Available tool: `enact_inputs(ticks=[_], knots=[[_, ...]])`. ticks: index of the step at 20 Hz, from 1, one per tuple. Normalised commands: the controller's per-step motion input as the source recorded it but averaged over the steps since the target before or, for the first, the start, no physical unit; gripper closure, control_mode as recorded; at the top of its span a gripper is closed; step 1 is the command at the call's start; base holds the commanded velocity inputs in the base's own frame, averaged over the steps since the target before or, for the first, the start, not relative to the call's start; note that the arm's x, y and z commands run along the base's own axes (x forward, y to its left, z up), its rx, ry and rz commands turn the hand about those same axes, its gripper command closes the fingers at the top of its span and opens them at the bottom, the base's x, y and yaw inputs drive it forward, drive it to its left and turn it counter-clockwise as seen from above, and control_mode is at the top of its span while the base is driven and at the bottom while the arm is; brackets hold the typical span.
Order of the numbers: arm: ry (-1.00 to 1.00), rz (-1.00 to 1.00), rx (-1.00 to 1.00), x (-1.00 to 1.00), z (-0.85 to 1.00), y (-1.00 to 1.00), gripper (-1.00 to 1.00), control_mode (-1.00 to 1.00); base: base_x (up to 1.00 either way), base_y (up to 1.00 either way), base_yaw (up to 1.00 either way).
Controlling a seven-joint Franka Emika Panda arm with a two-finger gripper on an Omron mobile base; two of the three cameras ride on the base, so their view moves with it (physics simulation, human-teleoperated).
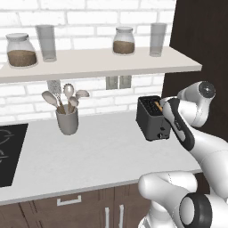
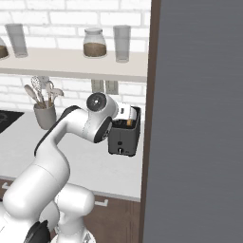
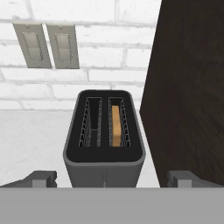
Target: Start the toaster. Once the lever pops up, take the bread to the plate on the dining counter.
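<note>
No brand, label or writing can be read on anything here. Taking the toaster (image 1: 152,118) as the landmark and going left to right: far to its left a black cooktop (image 1: 10,153) is set into the worktop (image 1: 98,156). Nearer, still left of the toaster, stands one grey holder (image 1: 67,120) with several pale spoons. On the shelf (image 1: 98,62) above and left of the toaster there are two jars (image 1: 21,50) of brown grains and two clear glasses (image 1: 46,42), alternating. Two pale wall plates (image 3: 46,45) sit on the white brick behind and just left of the toaster. The toaster has two slots; the left one is bare and the right one holds one slice of bread (image 3: 116,125), its top up at the slot's opening. A dark cabinet wall (image 3: 188,87) rises just right of the toaster. The gripper (image 3: 111,178) hangs at the toaster's near end, fingers spread wide on either side, holding nothing.
</note>
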Motion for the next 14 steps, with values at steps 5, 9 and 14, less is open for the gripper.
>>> enact_inputs(ticks=[5,9,14], knots=[[0.0,0.0,0.0,0.0,0.0,0.0,-1.0,-1.0,0.0,0.0,0.0],[0.0,0.0,0.0,0.0,0.0,0.0,-1.0,-1.0,0.0,0.0,0.0],[0.0,0.0,0.0,0.0,0.0,0.0,-1.0,-1.0,0.0,0.0,0.0]])
